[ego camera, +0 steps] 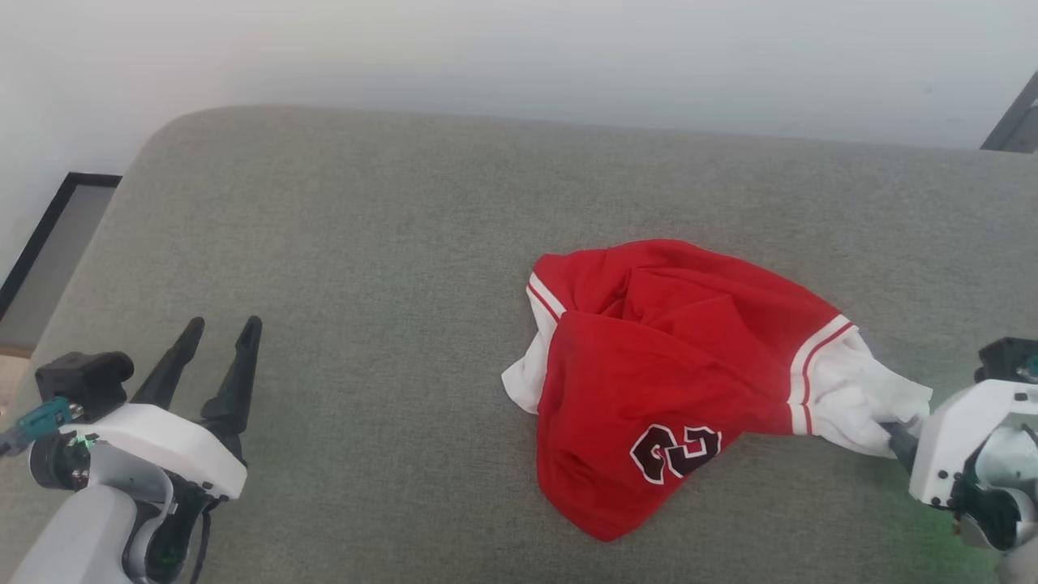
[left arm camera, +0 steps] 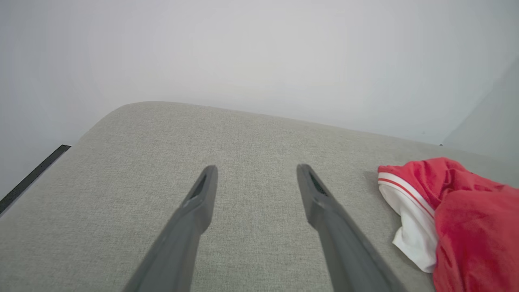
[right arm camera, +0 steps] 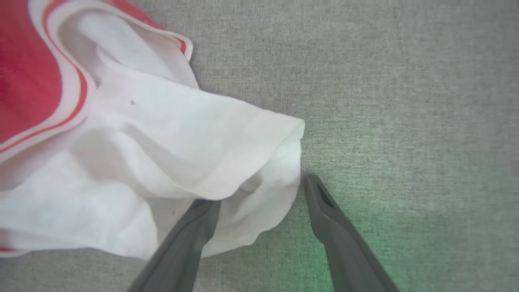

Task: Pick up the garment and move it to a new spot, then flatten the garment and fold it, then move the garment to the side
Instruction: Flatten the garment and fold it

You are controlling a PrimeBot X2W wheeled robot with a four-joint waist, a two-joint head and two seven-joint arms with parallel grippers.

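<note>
A pale, plain wall (ego camera: 519,57) is running across the top of the head view, and below it a broad grey cushion (ego camera: 365,203) with a fine woven grain and a rounded upper-left corner is spreading over most of the frame. The garment (ego camera: 673,357) is lying crumpled on this cushion right of centre. It is a soft red jersey bunched into thick folds, with black-and-white numerals (ego camera: 675,452) showing near its lower edge and red-and-white striped trim (ego camera: 811,357) curving where the body meets the sleeve. One white sleeve (ego camera: 859,397) is trailing toward the lower right in a thin, wrinkled tongue, and a second white sleeve (ego camera: 527,377) is poking out at the garment's left side. The right gripper (right arm camera: 259,190) is sitting at that trailing sleeve with its two long dark fingers spread apart. In the right wrist view the sleeve's folded edge is draping over one fingertip and lying partly between the two, the other fingertip is standing just beside the cloth on bare cushion, and a faint green glow (right arm camera: 344,243) is tinting the weave beside it. The left gripper (ego camera: 224,324) is hovering at the lower left, well apart from the garment, its fingers parted wide and holding nothing. A dark-framed strip (ego camera: 49,235) is showing at the left edge, and a dark slanted bar (ego camera: 1014,126) is cutting the upper right corner.
</note>
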